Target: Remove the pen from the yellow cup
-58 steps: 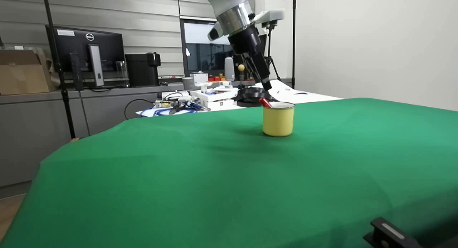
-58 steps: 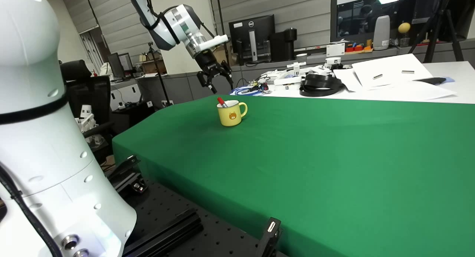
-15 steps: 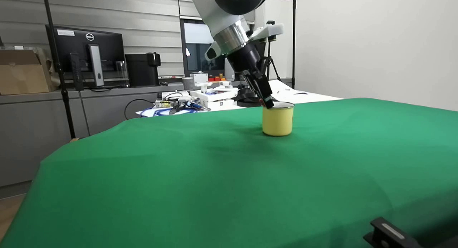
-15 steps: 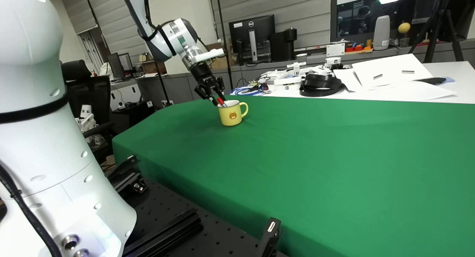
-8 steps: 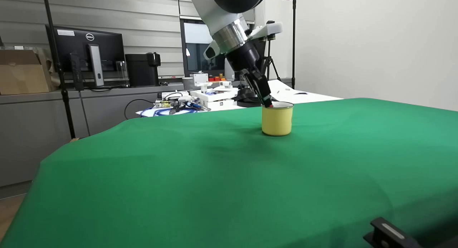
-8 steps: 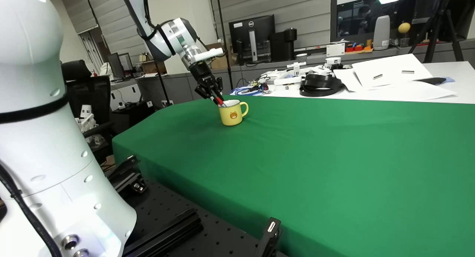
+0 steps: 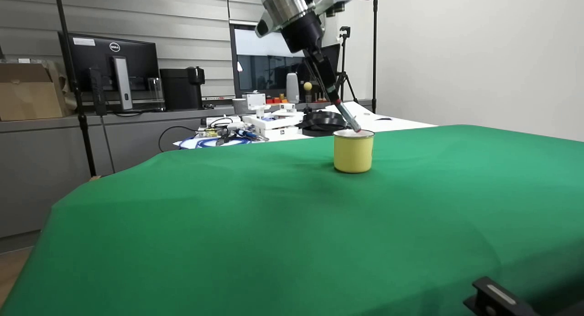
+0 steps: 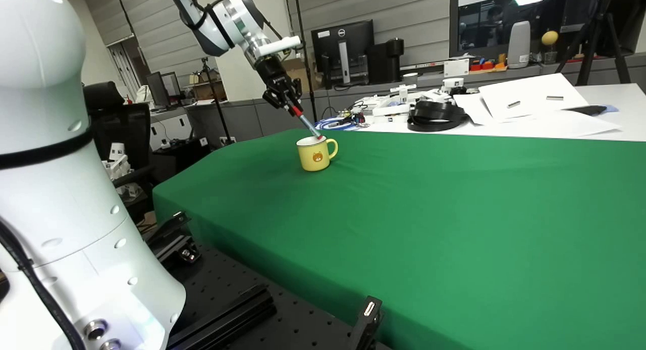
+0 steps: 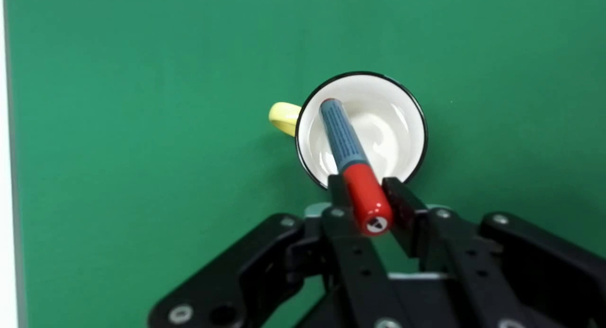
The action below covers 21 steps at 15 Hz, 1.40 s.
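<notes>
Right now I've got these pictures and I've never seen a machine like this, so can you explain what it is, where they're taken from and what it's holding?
The machine is a robot arm, ending in a black end effector that grips things. Two pictures, the exterior views, come from cameras standing outside the robot; the one looking down comes from a camera on its wrist. On the green-covered table stands a yellow cup. The end effector is closed on the red end of a slanting pen, whose blue-grey body points down toward the cup. In both exterior views the pen's lower tip is near the cup's rim, and I can't tell whether it is fully clear of it.
</notes>
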Tool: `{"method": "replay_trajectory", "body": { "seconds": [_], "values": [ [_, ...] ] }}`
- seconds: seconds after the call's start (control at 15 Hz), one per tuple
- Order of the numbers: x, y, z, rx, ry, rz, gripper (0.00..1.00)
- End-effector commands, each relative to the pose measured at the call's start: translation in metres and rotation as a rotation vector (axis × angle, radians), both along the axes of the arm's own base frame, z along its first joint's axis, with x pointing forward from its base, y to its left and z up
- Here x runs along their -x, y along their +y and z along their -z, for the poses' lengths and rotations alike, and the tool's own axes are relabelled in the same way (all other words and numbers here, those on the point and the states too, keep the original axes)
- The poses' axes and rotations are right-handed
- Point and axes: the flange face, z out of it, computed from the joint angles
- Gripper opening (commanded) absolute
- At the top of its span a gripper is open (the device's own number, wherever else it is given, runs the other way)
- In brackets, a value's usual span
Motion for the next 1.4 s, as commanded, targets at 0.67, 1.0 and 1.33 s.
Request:
{"method": "replay_trajectory", "body": {
  "seconds": [0.67, 1.0, 1.33],
  "values": [
    [0.0, -0.078, -0.034, 0.185, -0.089, 0.013, 0.06],
    [0.004, -0.127, 0.021, 0.255, -0.038, 0.028, 0.06],
    [0.014, -0.171, 0.083, 0.302, -0.002, 0.062, 0.06]
  ]
}}
